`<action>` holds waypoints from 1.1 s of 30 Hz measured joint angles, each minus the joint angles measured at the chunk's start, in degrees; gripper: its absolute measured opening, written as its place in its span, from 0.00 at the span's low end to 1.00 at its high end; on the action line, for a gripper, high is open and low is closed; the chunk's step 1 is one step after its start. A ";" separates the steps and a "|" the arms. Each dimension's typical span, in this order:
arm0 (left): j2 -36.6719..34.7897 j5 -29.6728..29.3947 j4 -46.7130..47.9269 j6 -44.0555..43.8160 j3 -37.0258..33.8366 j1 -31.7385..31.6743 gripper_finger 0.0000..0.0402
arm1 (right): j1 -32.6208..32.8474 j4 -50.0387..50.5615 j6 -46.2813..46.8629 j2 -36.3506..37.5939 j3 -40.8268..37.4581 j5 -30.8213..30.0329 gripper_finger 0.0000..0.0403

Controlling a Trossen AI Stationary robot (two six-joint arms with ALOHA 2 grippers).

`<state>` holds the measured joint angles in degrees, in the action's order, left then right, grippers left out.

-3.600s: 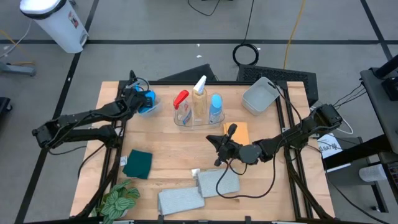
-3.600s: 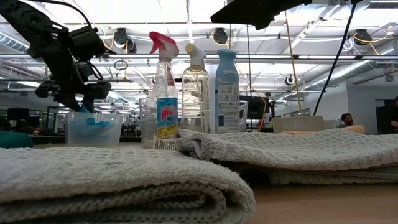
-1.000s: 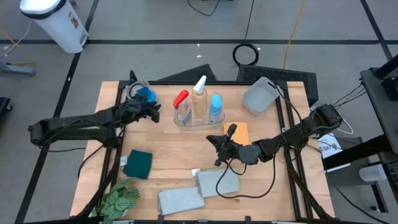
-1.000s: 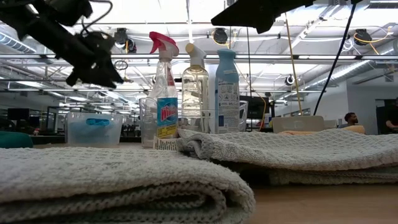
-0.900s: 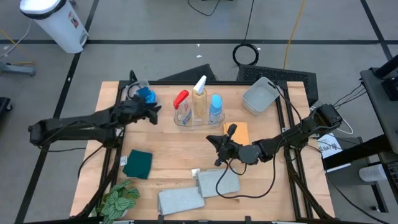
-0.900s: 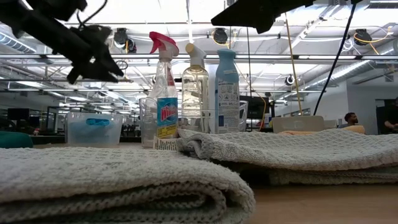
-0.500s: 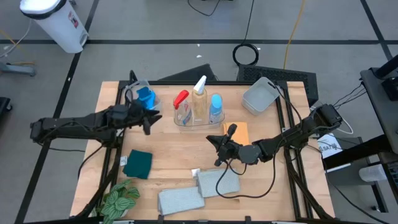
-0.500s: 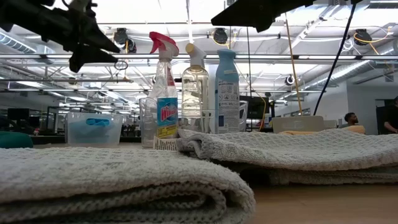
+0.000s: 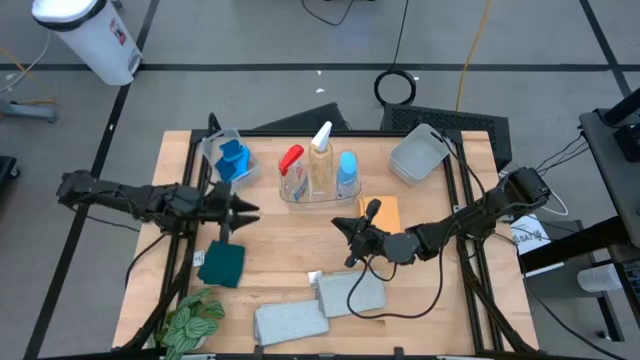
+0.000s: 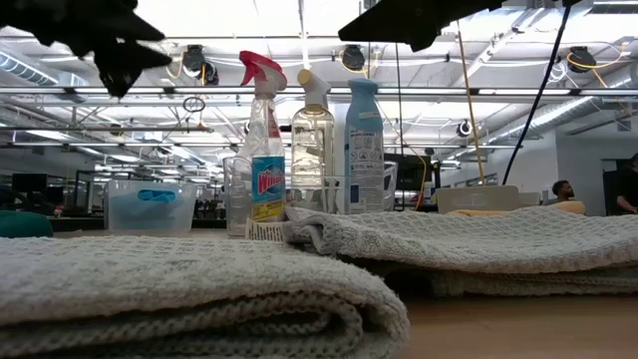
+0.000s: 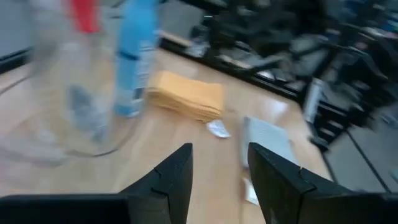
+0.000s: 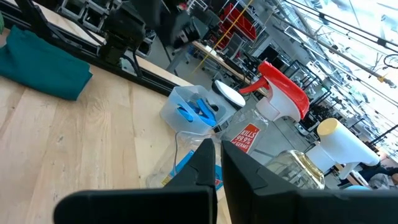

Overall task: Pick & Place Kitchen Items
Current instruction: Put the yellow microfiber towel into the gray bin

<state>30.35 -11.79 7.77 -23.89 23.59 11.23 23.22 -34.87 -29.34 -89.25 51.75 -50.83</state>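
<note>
red-trigger bottle [image 9: 291,168]: red head, clear body | white-trigger bottle [image 9: 320,150]: white head | blue-capped bottle [image 9: 347,172]: light blue | folded cloth: orange | cloth [image 9: 222,263]: teal | towels [image 9: 351,293]: grey | plant [image 9: 191,322]: green, pale-veined

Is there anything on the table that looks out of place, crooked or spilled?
Nothing is spilled or damaged. The two grey towels lie crooked and overlapping near the front edge. The three bottles stand upright in their clear tray, and the blue item sits inside its clear tub.
</note>
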 joint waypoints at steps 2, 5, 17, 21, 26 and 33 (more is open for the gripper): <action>0.00 0.00 -1.41 1.98 0.00 3.08 0.40 | 0.00 0.00 0.00 0.00 0.00 0.00 0.01; 0.00 0.01 -3.71 5.69 0.01 6.91 0.40 | 0.00 0.00 0.00 0.00 0.00 0.00 0.01; 0.00 -0.15 -4.43 7.66 0.02 12.09 0.40 | 0.00 0.00 0.08 0.00 0.00 0.03 0.01; 0.00 -1.52 -4.53 10.68 0.02 12.05 0.40 | 0.00 -0.02 0.02 0.00 0.00 0.04 0.01; 0.00 -5.72 -7.51 18.46 0.02 12.05 0.40 | 0.00 -0.02 -0.19 0.00 0.00 0.07 0.01; 0.00 -6.73 -7.87 20.32 0.04 11.99 0.40 | 0.00 -0.02 -0.24 0.00 0.00 0.08 0.01</action>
<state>30.35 -18.52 -0.10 -3.57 23.64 23.22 23.22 -34.89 -29.58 -89.25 51.75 -50.75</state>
